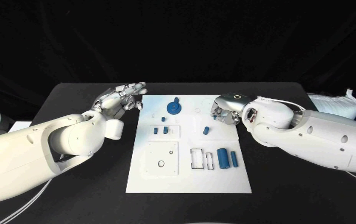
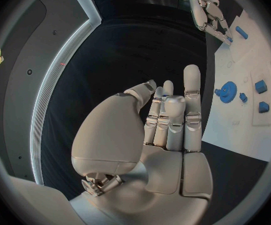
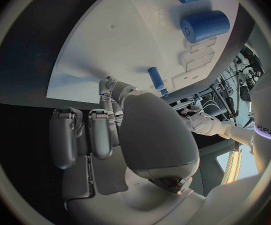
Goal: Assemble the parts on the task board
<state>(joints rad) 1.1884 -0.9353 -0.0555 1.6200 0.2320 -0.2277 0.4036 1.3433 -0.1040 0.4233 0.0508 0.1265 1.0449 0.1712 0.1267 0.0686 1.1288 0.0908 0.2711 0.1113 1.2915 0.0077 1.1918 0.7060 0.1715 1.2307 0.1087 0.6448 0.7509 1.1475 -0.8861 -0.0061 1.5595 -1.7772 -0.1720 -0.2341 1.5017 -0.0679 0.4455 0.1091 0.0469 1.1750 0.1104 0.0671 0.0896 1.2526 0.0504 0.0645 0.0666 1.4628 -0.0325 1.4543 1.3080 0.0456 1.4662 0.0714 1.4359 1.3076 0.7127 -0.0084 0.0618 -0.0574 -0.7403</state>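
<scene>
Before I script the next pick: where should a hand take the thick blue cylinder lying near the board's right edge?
Likely across the middle of the thick blue cylinder, from above, fingers on its long curved sides; it lies flat between a thinner cylinder and a small part.

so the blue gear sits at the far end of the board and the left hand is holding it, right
Not quite. The gear does sit at the far end of the board, but the left hand holds nothing; it hovers open beside the board's edge, as the head view shows.

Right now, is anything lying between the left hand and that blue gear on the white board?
No. In the head view, only bare task board lies between the left hand and the blue gear.
</scene>
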